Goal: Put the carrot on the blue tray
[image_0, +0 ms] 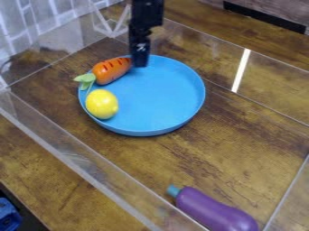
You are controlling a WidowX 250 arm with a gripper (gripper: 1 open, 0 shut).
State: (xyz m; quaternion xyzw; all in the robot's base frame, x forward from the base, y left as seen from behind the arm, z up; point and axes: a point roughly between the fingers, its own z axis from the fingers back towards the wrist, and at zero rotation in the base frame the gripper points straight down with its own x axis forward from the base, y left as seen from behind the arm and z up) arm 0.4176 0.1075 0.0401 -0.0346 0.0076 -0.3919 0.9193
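end effector open, beside carrot

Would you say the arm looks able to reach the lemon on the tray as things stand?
Probably yes. The lemon lies uncovered on the tray's near-left edge, with nothing above it. The claw hangs close by over the far rim, beside the carrot, so a short move toward the camera should do.
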